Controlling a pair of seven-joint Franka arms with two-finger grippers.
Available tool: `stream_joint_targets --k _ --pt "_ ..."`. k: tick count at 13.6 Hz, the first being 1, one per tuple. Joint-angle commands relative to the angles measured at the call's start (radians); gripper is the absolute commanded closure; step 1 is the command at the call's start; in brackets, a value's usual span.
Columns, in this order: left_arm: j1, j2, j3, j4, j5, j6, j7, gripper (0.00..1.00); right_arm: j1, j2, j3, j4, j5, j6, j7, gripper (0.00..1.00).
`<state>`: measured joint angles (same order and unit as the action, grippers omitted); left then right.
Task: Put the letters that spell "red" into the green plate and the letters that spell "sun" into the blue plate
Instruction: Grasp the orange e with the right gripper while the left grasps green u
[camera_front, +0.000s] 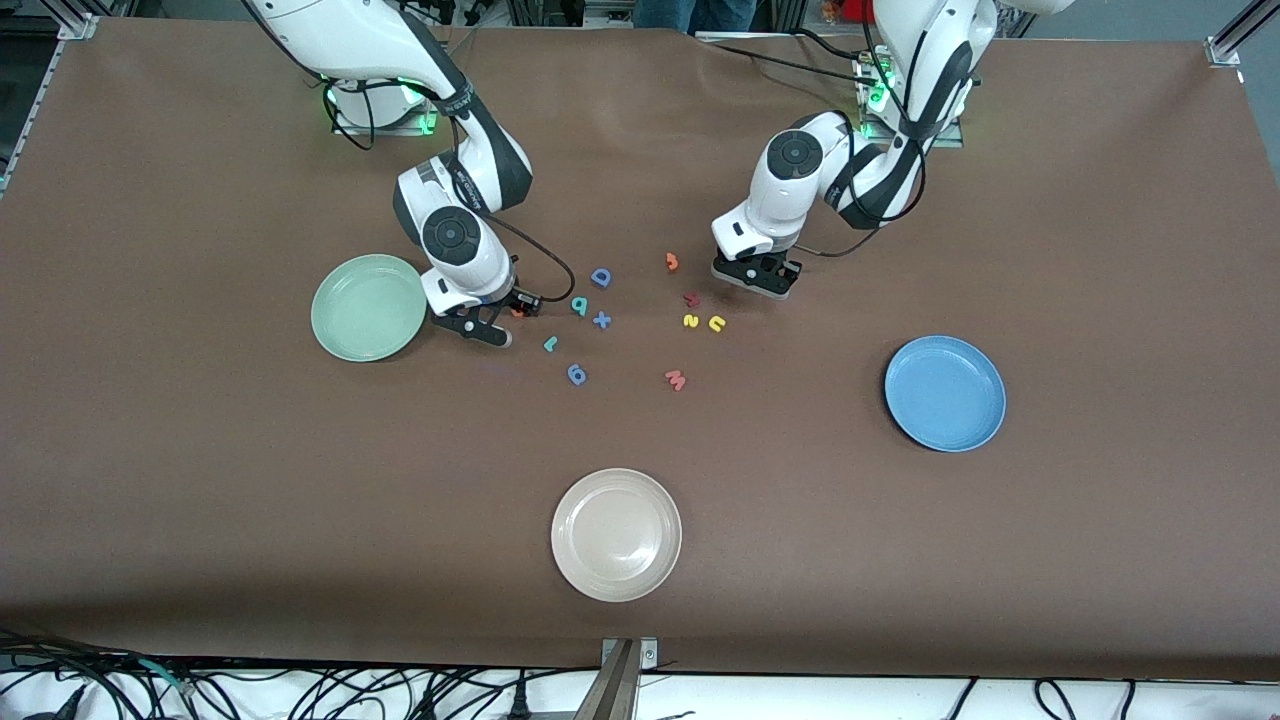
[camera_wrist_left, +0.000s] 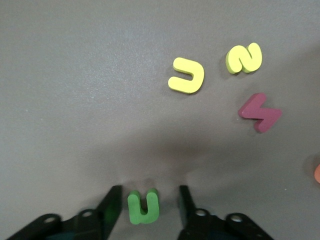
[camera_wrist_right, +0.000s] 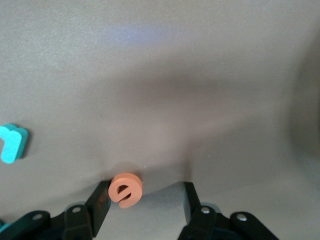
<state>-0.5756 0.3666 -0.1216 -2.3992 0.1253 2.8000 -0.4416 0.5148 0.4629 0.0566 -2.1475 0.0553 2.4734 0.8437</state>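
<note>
Front view: both grippers are low over the letters between the green plate (camera_front: 369, 307) and blue plate (camera_front: 945, 392).

Left wrist view: the left gripper (camera_wrist_left: 148, 202) brackets the green letter (camera_wrist_left: 143, 206), fingers (camera_wrist_left: 112, 202) parted, gaps either side.

Right wrist view: the right gripper (camera_wrist_right: 145, 197) is spread; one finger (camera_wrist_right: 101, 199) touches the orange letter (camera_wrist_right: 125, 189), the other is apart from it.

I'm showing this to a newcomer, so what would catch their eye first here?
Probably both grippers down among the scattered foam letters: the left gripper straddles the green "n", the right gripper straddles the orange "e" beside the green plate. The blue plate sits toward the left arm's end.
</note>
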Motion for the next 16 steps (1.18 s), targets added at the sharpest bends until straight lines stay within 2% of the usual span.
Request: stream_joint_targets --k 1,2,7,9,11,12,16 --pt "0.007 0.000 -0.001 -0.026 0.040 0.016 -0.029 0.85 0.005 -0.015 -0.004 -0.003 -0.017 -0.007 0.023 0.35" --pt "0.006 0.000 -0.001 -0.026 0.040 0.016 -0.038 0.90 0.007 -0.013 -0.001 0.008 -0.017 -0.007 0.040 0.35" --pt "0.013 -0.008 0.002 -0.020 0.040 0.010 -0.039 0.92 0.005 -0.004 -0.001 0.011 -0.008 0.024 0.052 0.35" --pt "0.074 -0.038 0.002 -0.012 0.040 -0.011 -0.023 0.92 0.005 -0.001 -0.001 0.009 -0.006 0.025 0.063 0.35" --pt "0.161 -0.073 0.000 0.035 0.042 -0.138 0.007 0.92 0.005 0.011 -0.001 0.011 -0.005 0.030 0.064 0.35" --pt "0.198 -0.075 0.000 0.088 0.040 -0.230 0.027 0.92 0.005 0.014 -0.001 0.009 -0.005 0.038 0.074 0.36" --pt "0.366 -0.048 -0.001 0.374 0.027 -0.684 0.206 0.91 0.005 0.017 0.000 0.011 -0.002 0.042 0.083 0.36"
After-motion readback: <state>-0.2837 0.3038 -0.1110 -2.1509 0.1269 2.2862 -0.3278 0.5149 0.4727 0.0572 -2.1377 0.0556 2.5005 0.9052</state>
